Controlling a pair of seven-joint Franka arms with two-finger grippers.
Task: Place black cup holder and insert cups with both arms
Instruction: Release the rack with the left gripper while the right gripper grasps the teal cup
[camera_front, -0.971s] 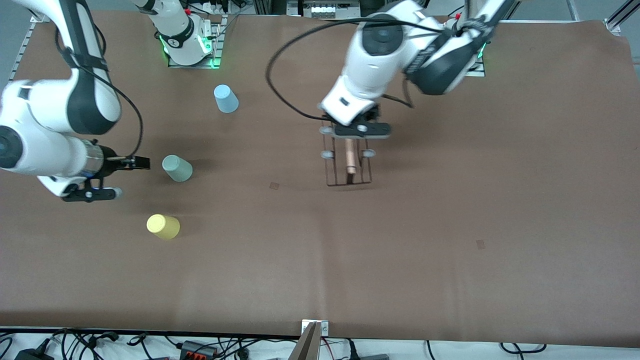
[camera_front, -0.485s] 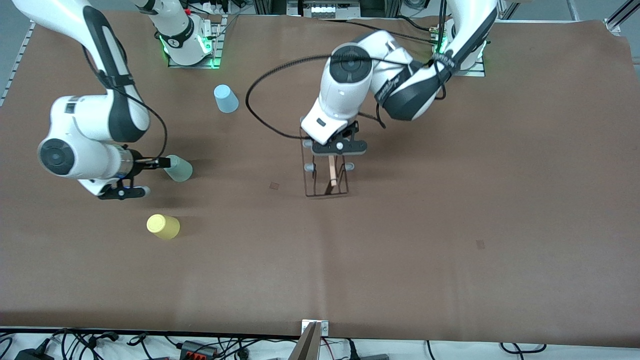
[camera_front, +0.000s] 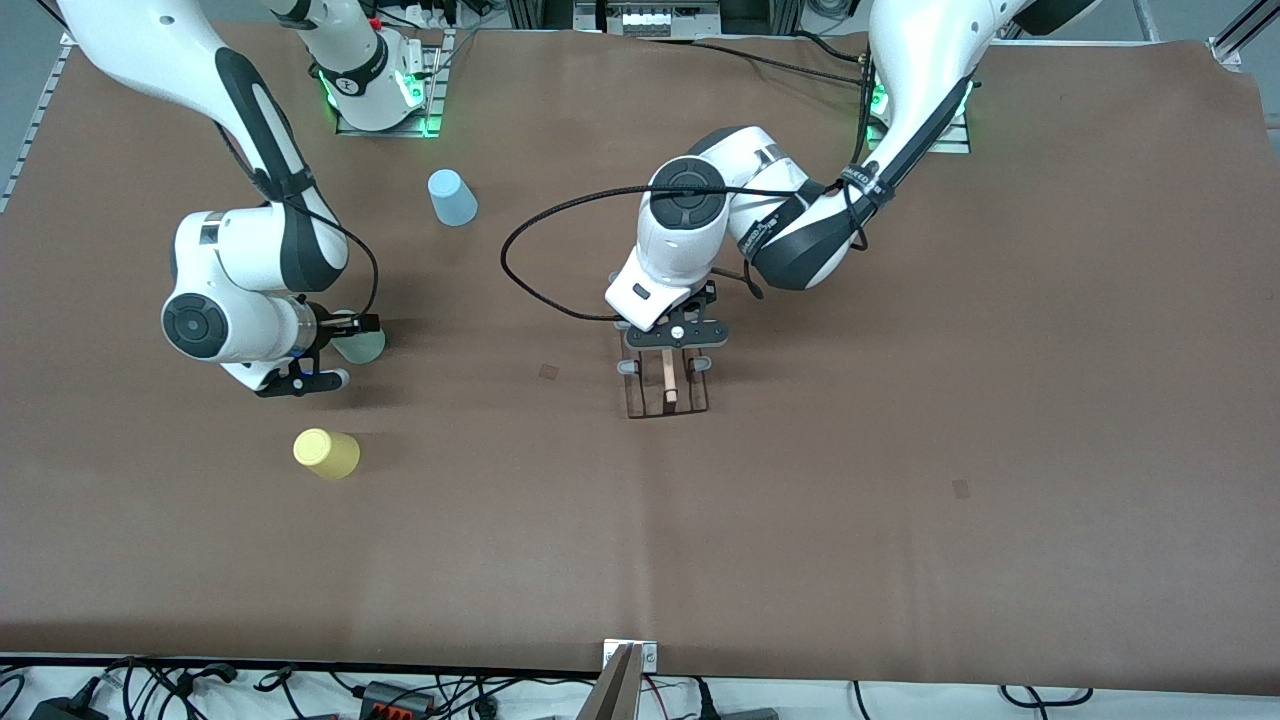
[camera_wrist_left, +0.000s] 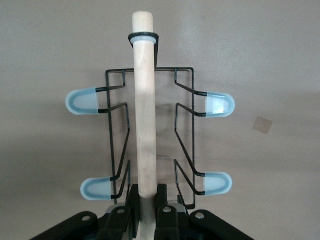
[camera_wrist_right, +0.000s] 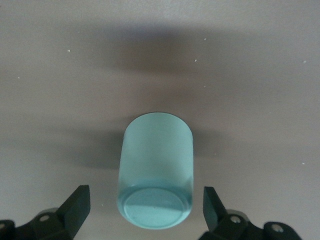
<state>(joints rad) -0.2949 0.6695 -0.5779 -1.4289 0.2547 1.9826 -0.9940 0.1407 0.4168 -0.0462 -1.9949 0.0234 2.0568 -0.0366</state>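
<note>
Three cups are counted at frame left: light blue cup (camera_front: 452, 197), pale green cup (camera_front: 362, 345) framed by the right gripper's (camera_front: 335, 350) parted fingers, yellow cup (camera_front: 326, 453); one black cup holder (camera_front: 667, 385), mid-frame, is clamped by its rod in the left gripper (camera_front: 672, 342).

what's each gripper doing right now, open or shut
Left gripper: shut on the wooden handle of the black cup holder.
Right gripper: open, one finger on each side of the pale green cup, not touching it.
</note>
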